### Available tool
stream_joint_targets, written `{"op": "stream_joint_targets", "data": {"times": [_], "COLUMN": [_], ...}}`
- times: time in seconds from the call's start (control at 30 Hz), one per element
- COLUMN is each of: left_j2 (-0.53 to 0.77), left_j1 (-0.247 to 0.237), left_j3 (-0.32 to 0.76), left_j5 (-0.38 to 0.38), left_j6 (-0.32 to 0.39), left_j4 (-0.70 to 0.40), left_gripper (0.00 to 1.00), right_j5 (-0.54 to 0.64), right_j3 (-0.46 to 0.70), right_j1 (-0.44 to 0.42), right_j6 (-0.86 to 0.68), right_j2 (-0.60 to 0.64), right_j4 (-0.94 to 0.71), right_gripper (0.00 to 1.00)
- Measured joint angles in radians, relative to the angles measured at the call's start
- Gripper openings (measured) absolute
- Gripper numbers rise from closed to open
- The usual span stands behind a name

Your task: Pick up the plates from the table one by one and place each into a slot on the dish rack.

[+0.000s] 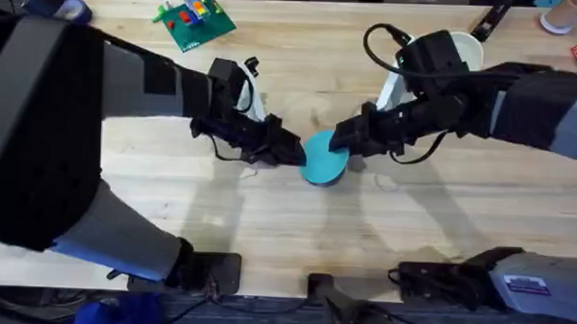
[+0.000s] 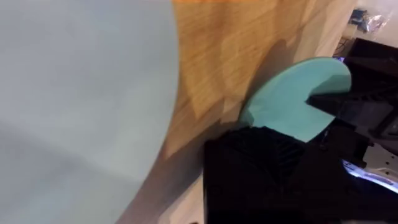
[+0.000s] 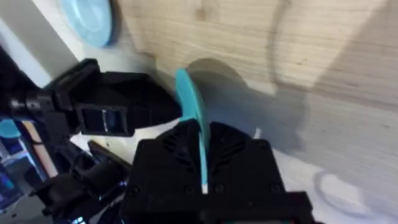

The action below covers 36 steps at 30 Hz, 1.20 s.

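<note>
Teal plate sits at centre frame in the overhead view, between the two arms and tipped up rather than flat on the worktop. Whether its lower rim touches the wood cannot be told. The right tool comes in from the upper right and is clamped on the plate's right rim. The right wrist view shows the plate edge-on, running straight down between the two fingers. The left tool comes in from the left with its tip right at the opposite rim, so both tools meet on the same plate. The left tool is together; its tip looks to touch the rim in the right wrist view. Key relation: the plate lies just right of the left tool and just left of the right tool, its face tilted toward the camera, and the right arm has the sure hold. The pale sky-blue plate stands apart at the upper left of the right wrist view. It also looms close at the left of the left wrist view. Judged next step: carry the teal plate on edge to a rack slot.
</note>
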Motion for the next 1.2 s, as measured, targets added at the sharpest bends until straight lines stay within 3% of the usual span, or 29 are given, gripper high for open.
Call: {"op": "stream_joint_targets", "data": {"times": [0.4, 0.57, 0.97, 1.2], "left_j2": [-0.002, -0.048, -0.435, -0.627], "left_j1": [-0.001, -0.003, -0.003, -0.003], "left_j3": [0.007, 0.042, 0.135, 0.149], "left_j5": [-0.002, -0.059, -0.164, -0.291], "left_j6": [0.000, 0.000, 0.011, 0.071], "left_j4": [0.001, -0.022, -0.193, -0.353], "left_gripper": [0.041, 0.041, 0.040, 0.040], "right_j5": [-0.003, -0.011, -0.014, 0.067], "right_j3": [0.000, 0.000, 0.000, 0.000], "right_j1": [0.000, 0.002, 0.004, 0.008], "right_j6": [0.006, 0.012, -0.048, -0.105], "right_j2": [0.000, 0.000, -0.014, -0.114], "right_j4": [0.008, 0.013, 0.006, -0.033], "right_gripper": [0.031, 0.027, 0.030, 0.031]}}
